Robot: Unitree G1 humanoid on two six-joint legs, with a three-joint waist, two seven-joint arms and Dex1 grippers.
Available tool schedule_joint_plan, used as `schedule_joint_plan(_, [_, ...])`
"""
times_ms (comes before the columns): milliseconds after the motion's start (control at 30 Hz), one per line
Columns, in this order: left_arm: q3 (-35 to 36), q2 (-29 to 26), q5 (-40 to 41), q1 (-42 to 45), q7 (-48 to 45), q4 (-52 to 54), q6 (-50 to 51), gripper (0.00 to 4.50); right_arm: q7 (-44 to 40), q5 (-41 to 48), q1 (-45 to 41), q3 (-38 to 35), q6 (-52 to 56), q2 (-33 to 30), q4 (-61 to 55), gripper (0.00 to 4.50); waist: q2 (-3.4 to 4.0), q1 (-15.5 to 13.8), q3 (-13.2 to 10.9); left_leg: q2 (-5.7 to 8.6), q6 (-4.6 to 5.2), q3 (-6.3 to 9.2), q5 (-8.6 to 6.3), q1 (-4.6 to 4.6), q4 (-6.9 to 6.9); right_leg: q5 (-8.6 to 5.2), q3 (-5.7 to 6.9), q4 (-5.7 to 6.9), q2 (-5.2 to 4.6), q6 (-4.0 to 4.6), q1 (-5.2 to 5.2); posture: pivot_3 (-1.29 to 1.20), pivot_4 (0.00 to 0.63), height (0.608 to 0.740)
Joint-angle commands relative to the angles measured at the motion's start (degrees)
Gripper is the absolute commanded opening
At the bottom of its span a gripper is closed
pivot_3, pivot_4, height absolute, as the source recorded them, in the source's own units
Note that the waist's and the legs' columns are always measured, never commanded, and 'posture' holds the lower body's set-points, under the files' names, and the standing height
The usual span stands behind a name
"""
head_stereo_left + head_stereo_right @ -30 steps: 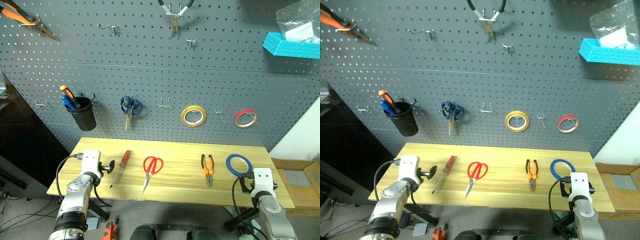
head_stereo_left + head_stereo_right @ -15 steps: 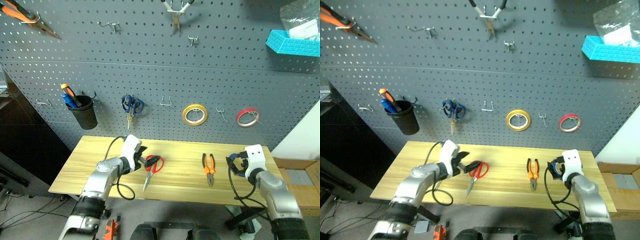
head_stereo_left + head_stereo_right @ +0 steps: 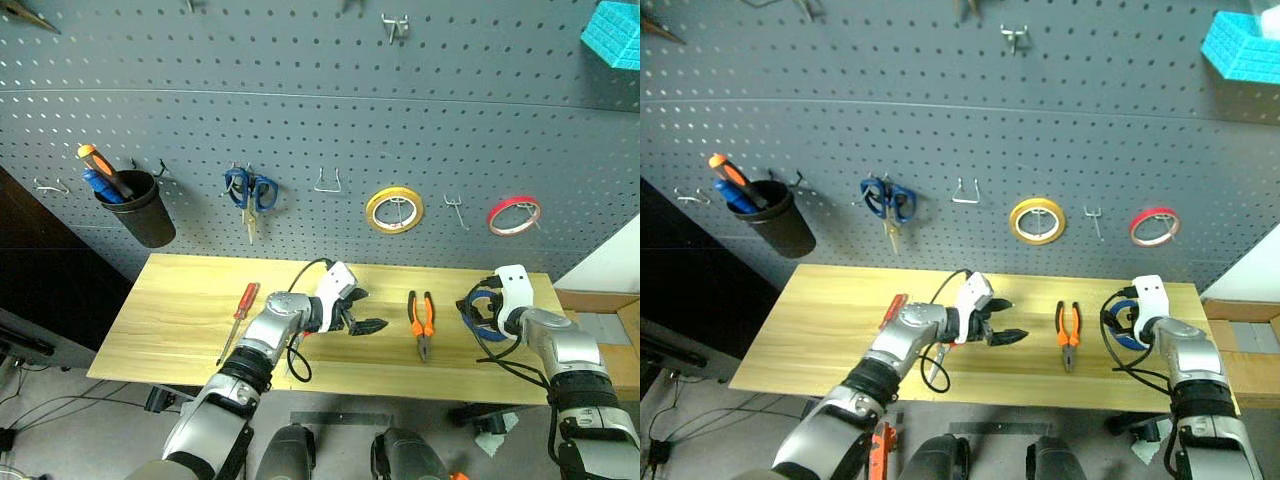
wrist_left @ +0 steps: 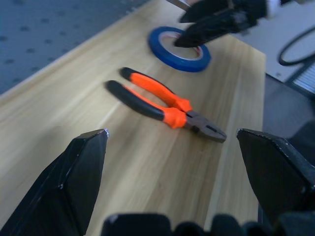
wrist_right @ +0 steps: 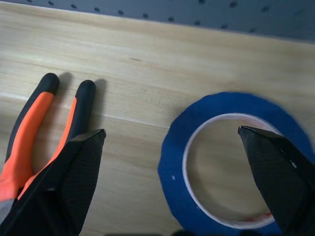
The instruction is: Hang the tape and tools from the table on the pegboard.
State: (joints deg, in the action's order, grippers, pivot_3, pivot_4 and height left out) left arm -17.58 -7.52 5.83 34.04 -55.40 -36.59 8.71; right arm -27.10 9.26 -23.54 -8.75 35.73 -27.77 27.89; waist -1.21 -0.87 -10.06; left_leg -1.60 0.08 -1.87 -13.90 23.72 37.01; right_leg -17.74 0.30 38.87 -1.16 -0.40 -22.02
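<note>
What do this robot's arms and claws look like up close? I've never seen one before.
Each arm is a chain of rounded silver-grey metal segments with black joints. A boxy white wrist block caps each arm, and a thin black cable loops loosely beside it. The left claw and right claw each have two matte black, wedge-shaped fingers tapering to blunt points. No markings are legible.

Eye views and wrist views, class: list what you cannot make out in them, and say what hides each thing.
- Blue tape: partly covered by the right tool in the eye views; cut by the edge in the right wrist view.
- Orange pliers: nose cut off by the right wrist view's edge.
- Turquoise box: cut off at the eye views' top corner.
</note>
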Motion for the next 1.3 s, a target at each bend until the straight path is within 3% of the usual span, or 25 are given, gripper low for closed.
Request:
schedule_joint_plan(33, [-0.27, 2.97, -1.04, 2.68, 0.14, -2.51, -3.6, 4.48, -0.37, 1.24, -3.52, -2.13, 0.47, -1.47, 4.21, 4.5, -0.02, -0.1, -0.37, 0.02, 0.0, -0.01, 0.0, 0.19, 0.04, 0.0, 0.0, 0.03, -0.03, 0.0, -0.17, 0.06, 0.237, 0.74])
schedule_joint_plan(233, [0.8, 6.65, -1.33, 5.81, 0.72, -5.8, -4.43, 4.48, -1.2, 1.26, -7.38, -1.74, -0.66, -1.86, 12.16, 4.5, -0.03, -0.1, -0.92, 0.07, 0.0, -0.02, 0.0, 0.17, 0.1, 0.01, 0.01, 0.05, -0.1, -0.01, -0.16, 0.07, 0.235, 0.74])
schedule_joint_plan(667, [1.76, 6.35, -1.96, 5.76, 1.3, -6.38, -5.09, 4.48, -4.39, -4.9, -7.18, 5.76, -4.14, -2.59, 19.39, 4.5, 0.01, -0.15, -0.97, 0.05, -0.03, 0.01, 0.02, 0.15, 0.1, 0.0, 0.08, 0.07, -0.08, -0.02, -0.14, 0.1, 0.22, 0.74])
schedule_joint_plan(767, [1.96, 6.43, -2.1, 5.9, 1.62, -6.58, -5.22, 4.5, -3.88, -4.15, -7.85, 4.47, -4.9, -2.48, 21.4, 3.85, 0.01, -0.26, -0.97, 0.05, -0.04, 0.03, 0.03, 0.13, 0.13, 0.0, 0.1, 0.08, -0.08, -0.02, -0.11, 0.1, 0.215, 0.74])
schedule_joint_plan(1100, [4.05, 7.19, -1.1, 7.76, 2.5, -8.02, -4.69, 4.5, -1.87, -5.03, -9.2, 4.33, -9.13, -3.13, 25.63, 0.44, 0.01, -0.26, -0.97, 0.05, -0.1, 0.0, 0.06, 0.12, 0.14, 0.0, 0.1, 0.08, -0.08, -0.02, -0.11, 0.08, 0.2, 0.74])
schedule_joint_plan(1300, [5.71, 7.38, -0.2, 7.87, 1.61, -7.07, -4.68, 4.5, 1.15, -6.07, -5.08, 4.72, -12.05, -3.33, 19.5, 0.39, 0.09, -0.28, -0.89, 0.06, -0.35, 0.01, 0.21, 0.12, 0.15, 0.01, 0.11, 0.1, -0.08, -0.03, -0.11, 0.06, 0.161, 0.74])
